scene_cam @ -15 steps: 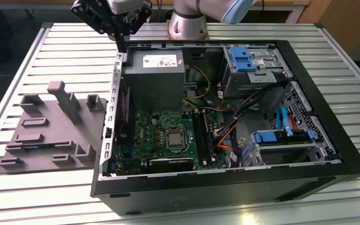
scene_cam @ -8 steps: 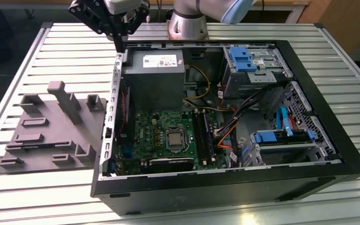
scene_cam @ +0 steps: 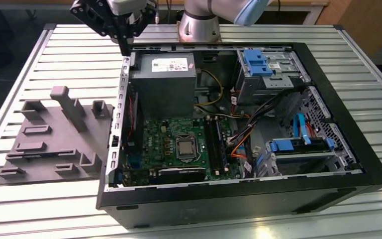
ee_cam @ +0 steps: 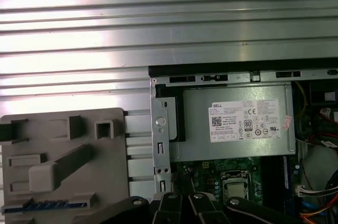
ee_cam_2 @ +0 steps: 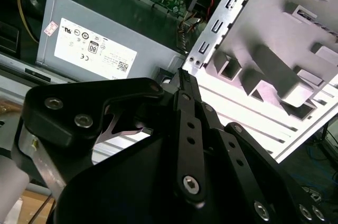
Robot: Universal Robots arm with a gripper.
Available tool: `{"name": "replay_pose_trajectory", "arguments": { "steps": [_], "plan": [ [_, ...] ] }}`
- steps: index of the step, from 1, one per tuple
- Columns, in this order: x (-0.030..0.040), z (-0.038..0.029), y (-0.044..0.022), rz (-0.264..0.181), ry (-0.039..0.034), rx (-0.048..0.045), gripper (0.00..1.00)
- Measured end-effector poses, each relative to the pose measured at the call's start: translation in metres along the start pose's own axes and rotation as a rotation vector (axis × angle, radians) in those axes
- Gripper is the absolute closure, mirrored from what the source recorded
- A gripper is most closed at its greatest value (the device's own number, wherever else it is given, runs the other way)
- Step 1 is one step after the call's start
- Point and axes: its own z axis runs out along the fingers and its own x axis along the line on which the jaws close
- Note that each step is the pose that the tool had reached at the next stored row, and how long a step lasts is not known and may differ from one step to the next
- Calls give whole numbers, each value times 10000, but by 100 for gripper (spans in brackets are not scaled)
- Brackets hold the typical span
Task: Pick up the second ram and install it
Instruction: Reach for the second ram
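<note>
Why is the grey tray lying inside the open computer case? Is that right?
Not quite. The grey tray lies outside the open computer case, beside it on the slatted table, as the exterior view shows.

exterior: high, oblique over open case (scene_cam: 244, 199) | both wrist views: close above power supply (ee_cam: 232, 123), shared by all

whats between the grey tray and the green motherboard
The computer case's upright metal wall stands between the grey tray and the motherboard, as the exterior view shows.
</note>
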Motion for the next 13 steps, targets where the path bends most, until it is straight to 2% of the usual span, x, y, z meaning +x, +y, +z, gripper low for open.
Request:
{"name": "replay_pose_trajectory", "arguments": {
  "steps": [13],
  "plan": [
    [31,-1,-3,1,0,0,89]
  ]
}}
